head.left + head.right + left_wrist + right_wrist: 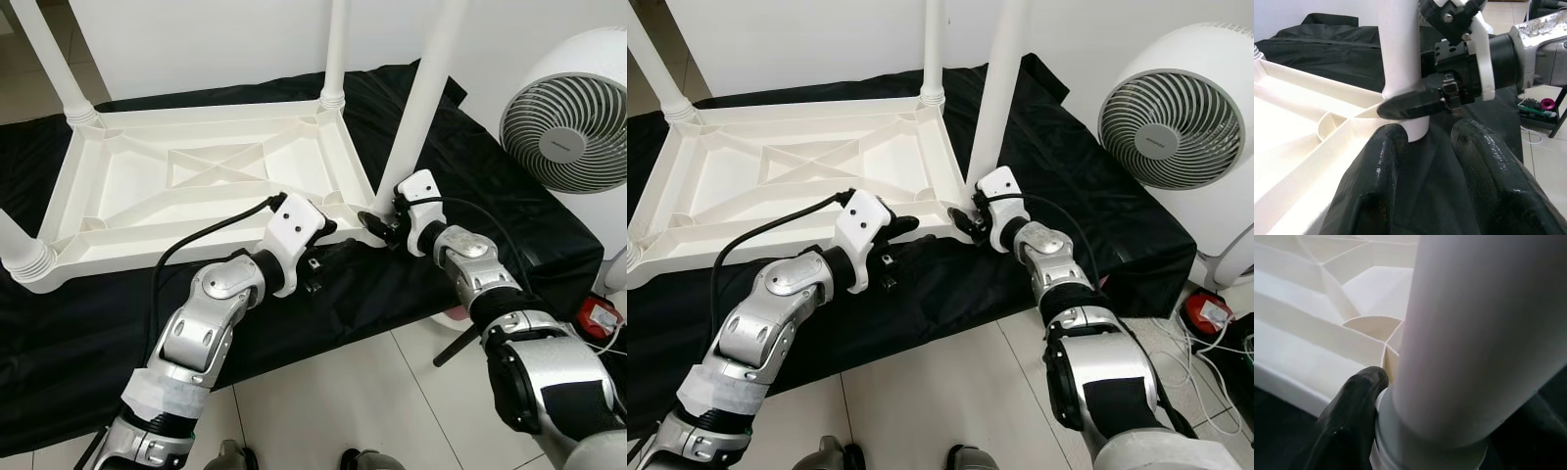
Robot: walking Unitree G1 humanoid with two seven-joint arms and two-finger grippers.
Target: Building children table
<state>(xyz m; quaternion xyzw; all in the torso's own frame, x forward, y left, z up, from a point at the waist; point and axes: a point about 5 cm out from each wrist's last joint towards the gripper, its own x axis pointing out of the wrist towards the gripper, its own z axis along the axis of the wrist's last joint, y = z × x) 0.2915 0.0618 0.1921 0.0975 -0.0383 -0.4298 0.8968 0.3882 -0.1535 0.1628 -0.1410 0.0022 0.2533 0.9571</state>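
Note:
A white plastic children's table (196,176) lies upside down on a black cloth, with its legs pointing up. My right gripper (377,223) is shut on the base of the near right table leg (421,98), where the leg meets its corner socket. In the right wrist view one black finger (1352,401) presses against the leg's collar (1430,440); the other finger is hidden behind the leg. My left gripper (901,240) hovers open over the cloth at the table's near edge, just left of that corner. Its two fingers (1376,186) point at the leg (1400,58) and touch nothing.
Three other legs stand at the far right (333,49), far left (54,59) and near left (24,255) corners. A white fan (573,108) stands to the right. A red item (598,315) and cables lie on the tiled floor (343,392).

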